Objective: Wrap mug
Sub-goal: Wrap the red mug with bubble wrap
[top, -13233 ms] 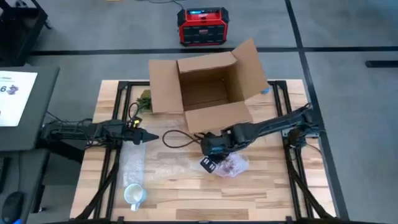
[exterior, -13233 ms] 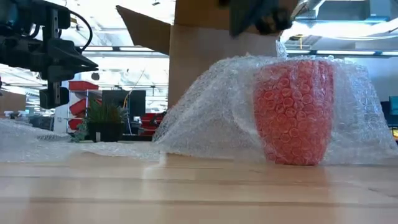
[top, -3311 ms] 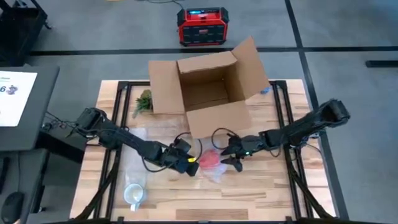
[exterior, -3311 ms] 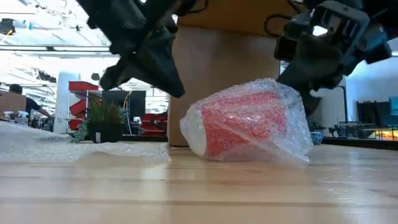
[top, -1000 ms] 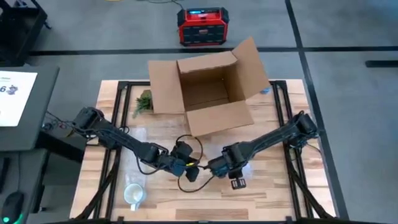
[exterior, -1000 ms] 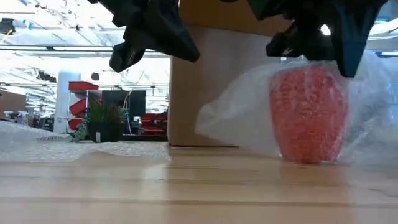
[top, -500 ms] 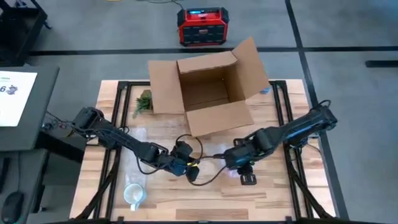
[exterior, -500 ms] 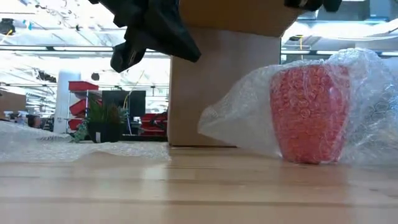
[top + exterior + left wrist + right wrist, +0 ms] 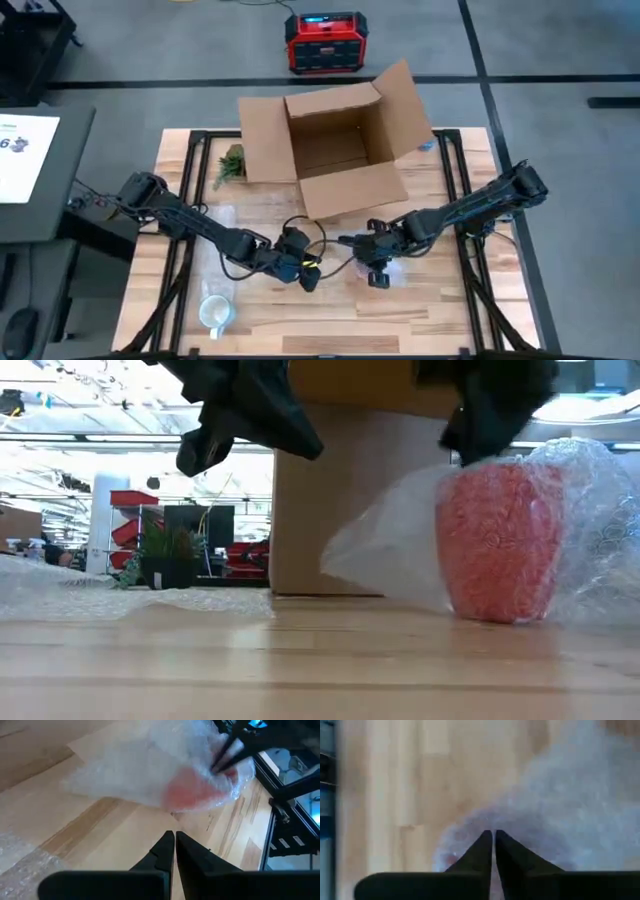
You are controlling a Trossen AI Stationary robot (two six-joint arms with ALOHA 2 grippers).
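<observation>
- We see the red mug (image 9: 495, 540) only through its bubble wrap (image 9: 385, 555); it stands upright on the wooden surface (image 9: 440, 305), directly below the right end effector (image 9: 372, 262), whose dark bulk hides it from above.
- In the right wrist view the right end effector's fingers (image 9: 485, 851) are pressed together, tips down on the wrap; we cannot tell whether any film is caught between them.
- The left end effector (image 9: 308, 277) hangs above the surface just beside the mug, fingers (image 9: 162, 851) pressed together on nothing (bare wood lies beneath them).
- A loose flap of wrap spreads from the mug toward the left end effector.
- The open cardboard box (image 9: 335, 150) stands just beyond both end effectors; bare surface lies on their near side.
- A sheet at the high view's edge (image 9: 22, 150) carries writing too small to read.
</observation>
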